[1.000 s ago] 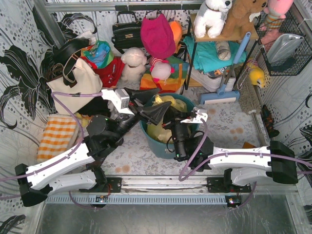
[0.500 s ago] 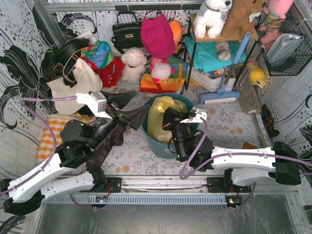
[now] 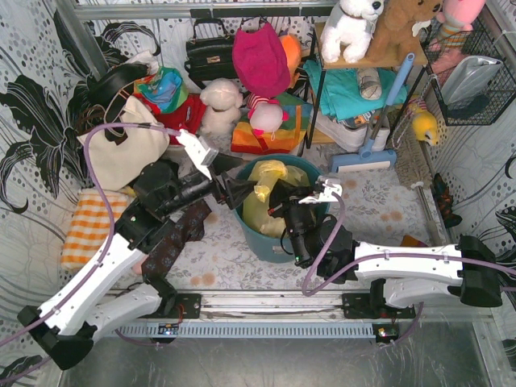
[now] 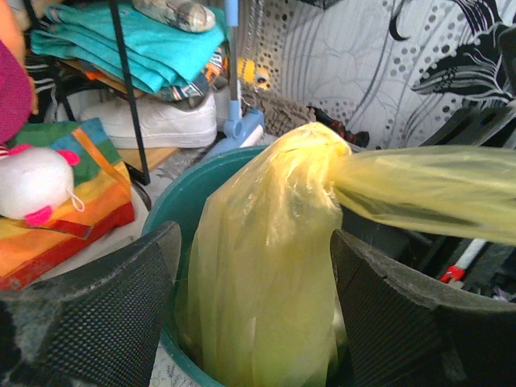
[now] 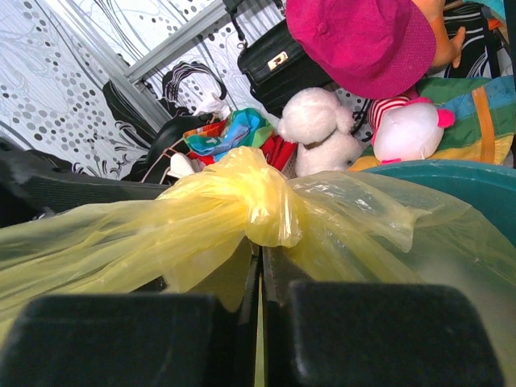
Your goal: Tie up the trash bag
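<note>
Now | left arm (image 3: 121, 250) extended; left fingers (image 4: 89, 314) spread (astride trash bag (image 4: 266, 258)) | right fingers (image 5: 387, 339) pinching its neck

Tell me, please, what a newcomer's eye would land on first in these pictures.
The yellow trash bag glows at the centre, standing in a teal bin, its neck gathered into a knot. The left gripper gapes open around it, while the shut right gripper pinches its neck. Behind, a magenta hat tops the clutter.
</note>
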Robot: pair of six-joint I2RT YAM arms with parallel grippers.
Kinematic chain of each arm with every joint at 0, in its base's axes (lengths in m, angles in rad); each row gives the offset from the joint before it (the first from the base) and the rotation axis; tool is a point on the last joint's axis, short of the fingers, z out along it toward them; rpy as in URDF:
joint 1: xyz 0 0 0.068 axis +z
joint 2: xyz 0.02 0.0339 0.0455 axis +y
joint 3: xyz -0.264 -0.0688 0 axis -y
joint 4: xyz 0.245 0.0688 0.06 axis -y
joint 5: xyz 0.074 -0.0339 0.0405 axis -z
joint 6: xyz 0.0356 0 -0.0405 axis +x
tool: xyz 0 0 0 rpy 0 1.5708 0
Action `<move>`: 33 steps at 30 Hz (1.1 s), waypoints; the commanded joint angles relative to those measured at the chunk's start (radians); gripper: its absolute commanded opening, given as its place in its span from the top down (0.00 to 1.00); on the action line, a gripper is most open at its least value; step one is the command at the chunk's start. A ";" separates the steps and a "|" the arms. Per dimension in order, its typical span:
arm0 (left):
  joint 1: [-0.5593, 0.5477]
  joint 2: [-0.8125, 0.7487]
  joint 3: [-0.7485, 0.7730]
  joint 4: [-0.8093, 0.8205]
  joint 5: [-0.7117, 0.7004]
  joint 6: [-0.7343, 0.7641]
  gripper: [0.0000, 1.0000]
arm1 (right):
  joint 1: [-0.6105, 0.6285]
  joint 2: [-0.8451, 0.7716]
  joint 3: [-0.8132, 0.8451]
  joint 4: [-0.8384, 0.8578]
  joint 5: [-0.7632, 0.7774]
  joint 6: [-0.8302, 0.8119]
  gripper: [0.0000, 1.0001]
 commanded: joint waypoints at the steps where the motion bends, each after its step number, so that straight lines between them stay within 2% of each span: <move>1: 0.051 0.061 -0.013 0.097 0.250 -0.039 0.18 | 0.003 -0.029 0.039 -0.014 -0.016 0.033 1.00; 6: 0.057 0.103 -0.026 0.190 0.355 -0.080 0.24 | 0.003 -0.027 0.044 -0.020 -0.035 0.034 1.00; 8: 0.056 0.108 -0.026 0.189 0.364 -0.077 0.35 | 0.003 -0.026 0.047 -0.024 -0.039 0.038 1.00; 11: 0.057 0.089 -0.035 0.173 0.339 -0.065 0.65 | 0.003 -0.026 0.047 -0.033 -0.043 0.046 1.00; 13: 0.057 0.068 -0.041 0.156 0.309 -0.055 0.76 | 0.003 -0.025 0.047 -0.034 -0.042 0.047 1.00; 15: 0.057 0.051 -0.041 0.128 0.275 -0.043 0.85 | 0.003 -0.022 0.045 -0.035 -0.041 0.049 1.00; 18: 0.057 0.028 -0.042 0.096 0.233 -0.033 0.94 | 0.003 -0.020 0.042 -0.035 -0.034 0.049 1.00; 21: 0.057 0.014 -0.044 0.076 0.218 -0.034 0.97 | 0.003 -0.021 0.045 -0.049 -0.002 0.047 1.00; 27: 0.058 0.021 -0.056 0.075 0.225 -0.047 0.97 | 0.003 -0.034 0.045 -0.050 0.000 0.042 1.00; 33: 0.058 0.043 -0.058 0.096 0.248 -0.059 0.98 | 0.002 -0.018 0.062 -0.045 -0.152 0.045 1.00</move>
